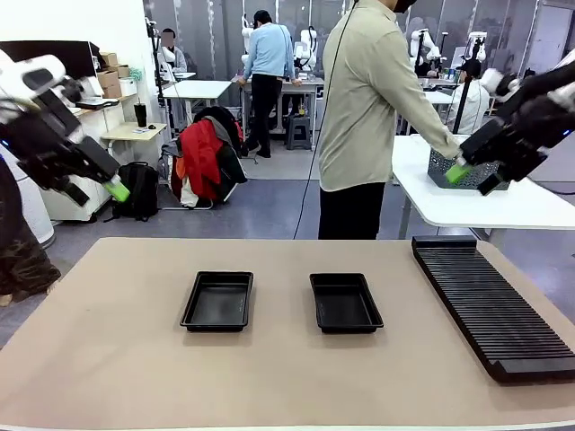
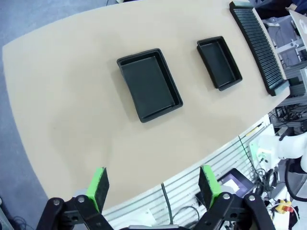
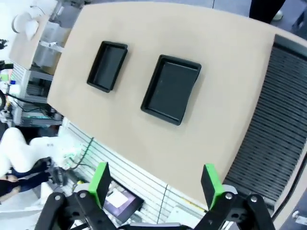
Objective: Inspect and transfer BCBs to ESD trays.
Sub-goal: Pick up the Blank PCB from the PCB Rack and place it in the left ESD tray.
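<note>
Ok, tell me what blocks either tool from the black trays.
Nothing visible does. The left tray and right tray lie uncovered and empty; the left tool and right tool hang open, raised at the table's sides.

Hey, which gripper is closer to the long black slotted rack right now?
Right. The right gripper is raised on the side where the rack lies; the left gripper is raised at the opposite side of the table.

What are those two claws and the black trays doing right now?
Left claw open, right claw open, both raised. Left ESD tray and right ESD tray empty. Person turned away, nothing blocking.
</note>
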You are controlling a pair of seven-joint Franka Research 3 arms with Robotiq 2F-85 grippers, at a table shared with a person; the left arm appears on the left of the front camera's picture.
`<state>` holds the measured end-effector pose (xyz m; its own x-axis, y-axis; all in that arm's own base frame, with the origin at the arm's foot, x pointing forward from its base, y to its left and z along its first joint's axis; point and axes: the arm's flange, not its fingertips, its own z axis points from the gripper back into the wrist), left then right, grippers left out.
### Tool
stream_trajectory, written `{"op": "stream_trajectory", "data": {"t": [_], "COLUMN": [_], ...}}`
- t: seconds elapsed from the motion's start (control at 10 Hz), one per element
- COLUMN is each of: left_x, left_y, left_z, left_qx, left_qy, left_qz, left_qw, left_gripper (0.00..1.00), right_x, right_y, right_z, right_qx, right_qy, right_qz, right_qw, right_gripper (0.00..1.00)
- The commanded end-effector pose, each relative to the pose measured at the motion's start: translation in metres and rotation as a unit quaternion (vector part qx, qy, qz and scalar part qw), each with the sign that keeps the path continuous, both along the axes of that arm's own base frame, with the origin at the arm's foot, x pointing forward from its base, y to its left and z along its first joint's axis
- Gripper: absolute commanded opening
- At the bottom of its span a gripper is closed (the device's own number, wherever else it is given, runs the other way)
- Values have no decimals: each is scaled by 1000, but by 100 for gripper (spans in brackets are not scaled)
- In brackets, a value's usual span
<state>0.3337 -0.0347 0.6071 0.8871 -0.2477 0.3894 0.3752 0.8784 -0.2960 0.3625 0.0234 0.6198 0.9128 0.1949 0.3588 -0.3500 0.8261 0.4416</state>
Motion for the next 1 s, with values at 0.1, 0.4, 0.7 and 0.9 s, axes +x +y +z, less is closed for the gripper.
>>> {"op": "stream_trajectory", "data": {"t": [0.1, 0.4, 0.7, 0.9], "left_x": [-7, -13, -18, -21], "left_y": [14, 15, 8, 8], "left_z": [46, 76, 94, 104], "left_qx": [-23, -48, -57, -58], "left_qy": [19, 46, 68, 74], "left_qz": [26, 53, 76, 94], "left_qw": [999, 996, 993, 991], "left_gripper": [100, 100, 100, 100], "right_x": [6, 2, -7, -7], "right_y": [-45, -84, -116, -129], "right_z": [29, 55, 78, 88], "right_qx": [51, 84, 89, 98], "right_qy": [64, 108, 117, 113], "right_qz": [-27, -41, -68, -71], "right_qw": [996, 990, 987, 986], "right_gripper": [100, 100, 100, 100]}}
